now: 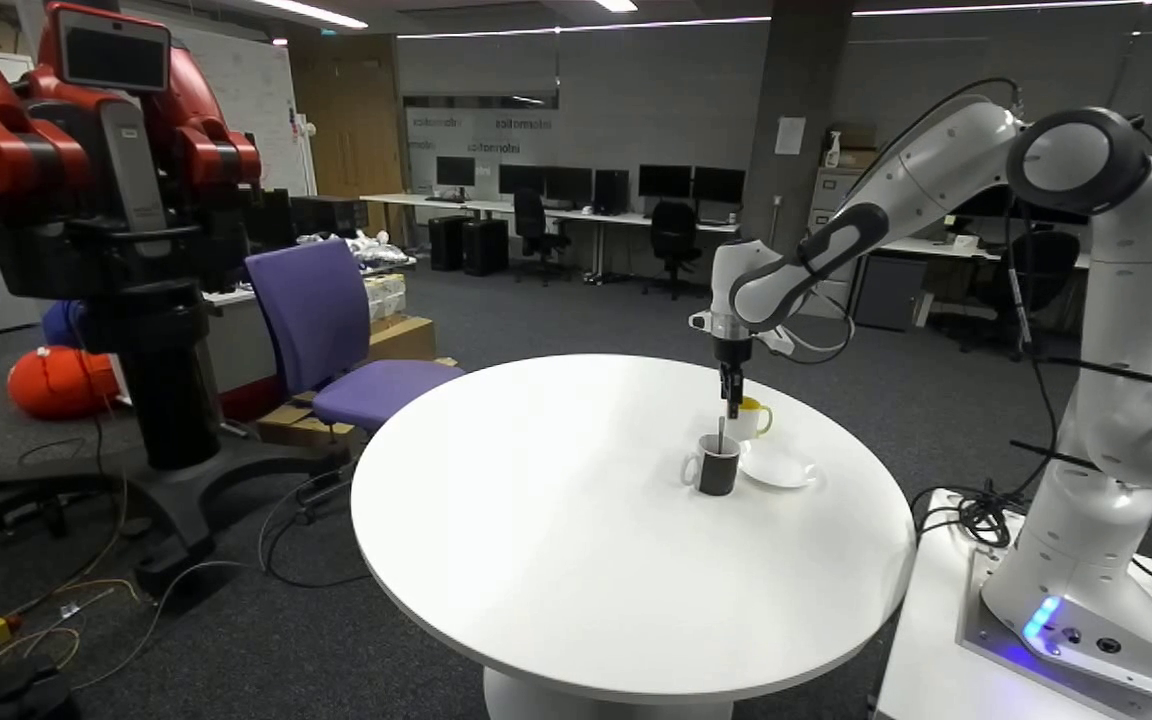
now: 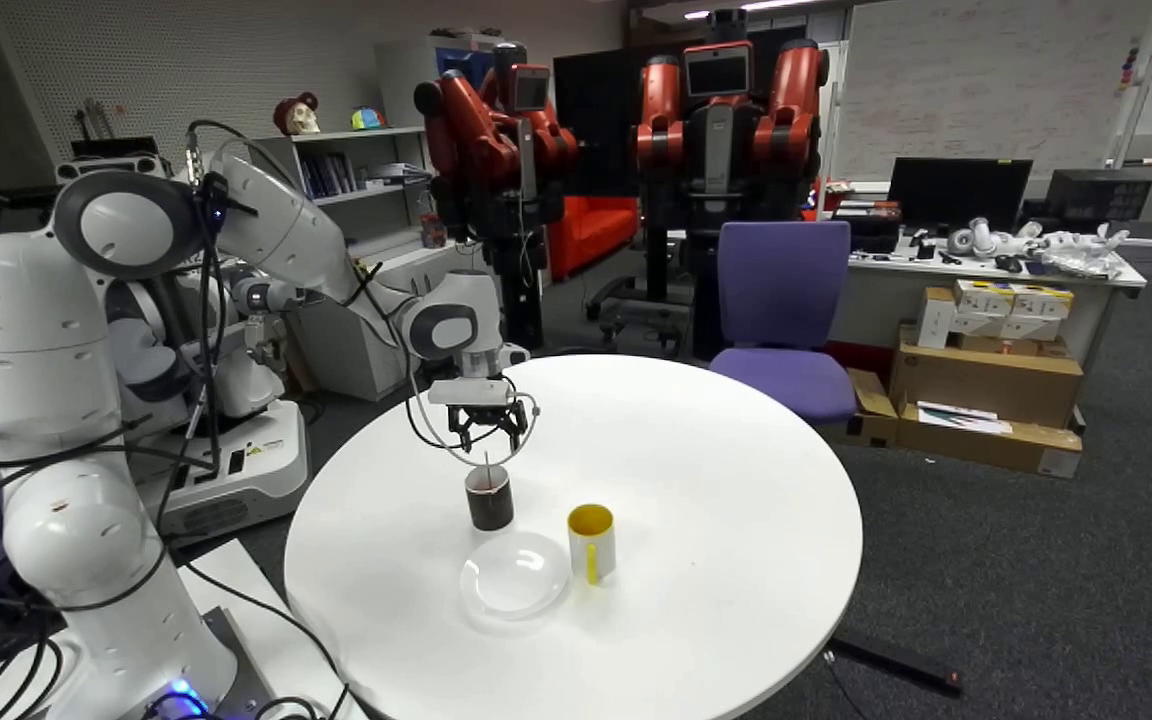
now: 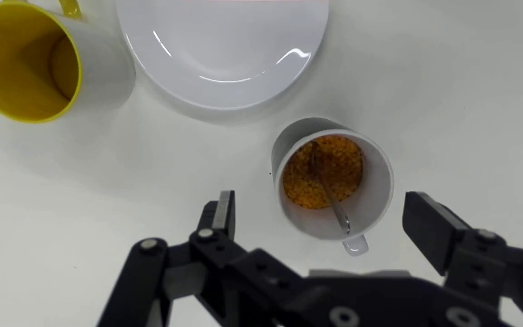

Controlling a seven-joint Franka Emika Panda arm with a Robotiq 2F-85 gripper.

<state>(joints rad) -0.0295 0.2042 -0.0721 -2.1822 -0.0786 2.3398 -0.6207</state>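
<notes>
The gripper (image 3: 319, 202) hangs with its fingers spread wide, holding nothing, above the dark-sided mug (image 2: 490, 508), which stands upright left of centre in an exterior view and right of centre in the wrist view. The step in hand looks like lining up over the mug's spoon (image 3: 332, 197); any downward move would call for centring the fingers on that thin shaft without knocking the rim. The spoon is slim, shiny metal, slanting toward the rim, its lower end in coarse, grainy orange granules (image 3: 350, 165). A glossy, round white plate (image 3: 229, 50) lies at the wrist view's top edge, beside a smooth cylindrical yellow-lined mug (image 3: 52, 63), upper left.
</notes>
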